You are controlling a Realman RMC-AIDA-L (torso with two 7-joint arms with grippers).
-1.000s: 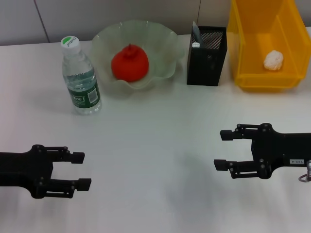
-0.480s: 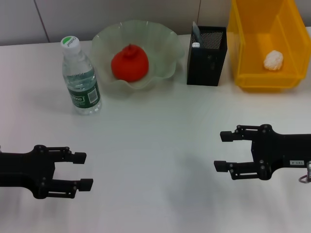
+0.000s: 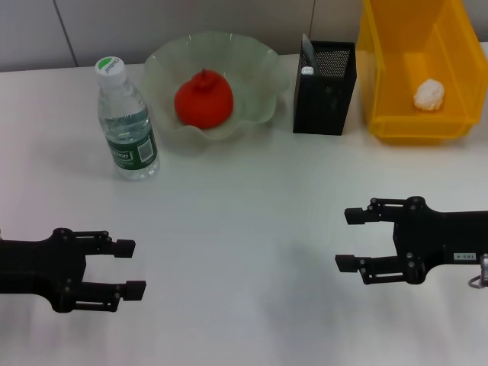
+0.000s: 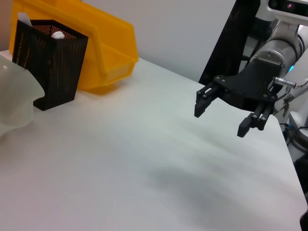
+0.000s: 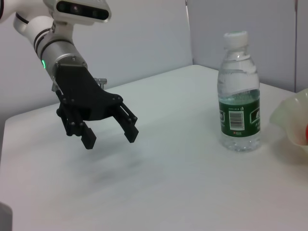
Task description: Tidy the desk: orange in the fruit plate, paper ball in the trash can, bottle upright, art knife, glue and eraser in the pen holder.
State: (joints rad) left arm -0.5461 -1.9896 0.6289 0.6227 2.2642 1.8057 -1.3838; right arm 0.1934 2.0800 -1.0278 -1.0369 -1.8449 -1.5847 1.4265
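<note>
Standing upright left of the fruit plate (image 3: pixel 213 80), the bottle (image 3: pixel 126 122) looks light, slippery; both grippers (image 3: pixel 130 268) (image 3: pixel 349 238) gape empty.

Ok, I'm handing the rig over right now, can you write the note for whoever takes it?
Left gripper and right gripper: open, empty, low over the near desk.
Orange sits in the fruit plate.
Paper ball lies in the trash can.
Bottle stands upright.
Pen holder shows items poking out; which ones, cannot tell.
No loose items on the desk; nothing visibly left.
</note>
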